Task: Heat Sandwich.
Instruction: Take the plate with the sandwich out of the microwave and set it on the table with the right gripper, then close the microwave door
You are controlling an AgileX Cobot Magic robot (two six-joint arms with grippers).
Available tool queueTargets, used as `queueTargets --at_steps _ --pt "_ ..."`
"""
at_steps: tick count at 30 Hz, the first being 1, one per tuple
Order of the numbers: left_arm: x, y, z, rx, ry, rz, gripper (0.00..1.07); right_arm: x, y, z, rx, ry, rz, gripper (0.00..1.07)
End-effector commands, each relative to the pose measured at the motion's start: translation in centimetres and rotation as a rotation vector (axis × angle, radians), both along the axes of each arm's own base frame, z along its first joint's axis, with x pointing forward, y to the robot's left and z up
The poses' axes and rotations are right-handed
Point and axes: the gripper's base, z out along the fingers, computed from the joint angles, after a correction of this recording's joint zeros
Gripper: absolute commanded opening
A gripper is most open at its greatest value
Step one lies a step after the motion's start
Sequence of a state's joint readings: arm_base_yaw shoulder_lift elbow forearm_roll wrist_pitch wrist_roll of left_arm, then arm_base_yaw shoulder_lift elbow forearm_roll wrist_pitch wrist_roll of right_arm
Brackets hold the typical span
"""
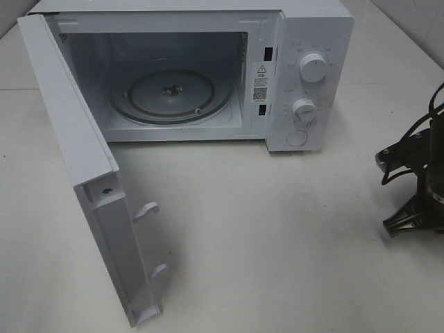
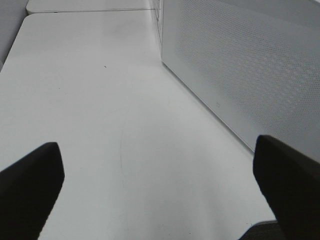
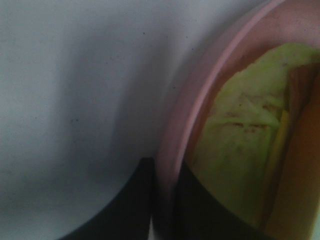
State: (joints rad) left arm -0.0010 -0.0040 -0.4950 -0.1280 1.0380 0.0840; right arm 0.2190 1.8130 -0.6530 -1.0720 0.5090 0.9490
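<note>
Gripping the rim of the pink plate (image 3: 172, 145) with the right gripper (image 3: 164, 200), one finger (image 3: 127, 205) sitting outside the rim on the table side, the other finger (image 3: 205, 210) sitting inside it. Pinching narrowly, with only the rim's thickness between the pads. Carrying the sandwich (image 3: 240, 145) on the plate, just beyond the inner finger, pale bread on top and a yellow layer showing at its edge. Seeing neither plate nor sandwich from the high camera, only the right arm (image 1: 416, 180) at the far right edge.

Hanging wide open and empty: the left gripper (image 2: 160, 190), fingers (image 2: 30, 185) spread over bare table (image 2: 100, 100), the perforated face of the open microwave (image 1: 208, 69) door running just past the other fingertip.

Judging the step as the pick-up of the plate, before any transfer. Standing fully open already: the door (image 1: 90, 187), with the glass turntable (image 1: 170, 97) bare.

Calling next for lifting level, so nothing slides away from the inner finger, then swinging leftward past the control panel and easing in over the turntable without clipping the cavity frame.
</note>
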Motion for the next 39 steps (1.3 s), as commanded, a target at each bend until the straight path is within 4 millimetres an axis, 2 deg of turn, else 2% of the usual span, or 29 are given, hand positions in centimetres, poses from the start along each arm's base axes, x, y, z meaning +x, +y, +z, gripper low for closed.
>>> queueTargets --at_steps 1,3,4,5,7,8,11,18,22,27,31,37,39 --pt "-0.4 0.0 -0.1 -0.011 -0.027 0.002 0.98 0.0 -0.2 0.4 0.002 -0.012 -0.027 0.22" --pt "-0.4 0.0 -0.1 -0.011 -0.027 0.002 0.98 0.0 -0.2 0.8 0.006 -0.029 -0.028 0.32" --pt "-0.4 0.0 -0.1 -0.011 -0.027 0.002 0.98 0.0 -0.2 0.8 0.006 -0.029 -0.028 0.32" --pt "-0.4 0.0 -0.1 -0.011 -0.027 0.002 0.98 0.0 -0.2 1.4 0.014 -0.048 -0.036 0.41" --pt "-0.4 0.0 -0.1 -0.011 -0.027 0.002 0.98 -0.1 -0.1 2.0 0.032 -0.063 -0.044 0.50" --pt "-0.4 0.0 -0.1 -0.011 -0.027 0.002 0.98 -0.1 -0.1 2.0 0.032 -0.063 -0.044 0.50" --pt "-0.4 0.0 -0.1 -0.011 -0.027 0.002 0.98 -0.7 0.2 3.4 0.080 -0.062 -0.045 0.59" --pt "-0.4 0.0 -0.1 -0.011 -0.027 0.002 0.98 -1.9 0.8 5.8 0.178 -0.038 0.000 0.69" --pt "-0.4 0.0 -0.1 -0.011 -0.027 0.002 0.98 -3.5 1.3 8.6 0.274 -0.054 0.039 0.79" --pt "-0.4 0.0 -0.1 -0.011 -0.027 0.002 0.98 -4.5 1.5 10.3 0.330 -0.089 0.051 0.80" --pt "-0.4 0.0 -0.1 -0.011 -0.027 0.002 0.98 -6.9 1.7 13.4 0.417 -0.159 0.074 0.80" --pt "-0.4 0.0 -0.1 -0.011 -0.027 0.002 0.98 -8.6 1.5 15.1 0.451 -0.199 0.082 0.79" --pt "-0.4 0.0 -0.1 -0.011 -0.027 0.002 0.98 -9.9 1.3 16.2 0.469 -0.229 0.088 0.79"
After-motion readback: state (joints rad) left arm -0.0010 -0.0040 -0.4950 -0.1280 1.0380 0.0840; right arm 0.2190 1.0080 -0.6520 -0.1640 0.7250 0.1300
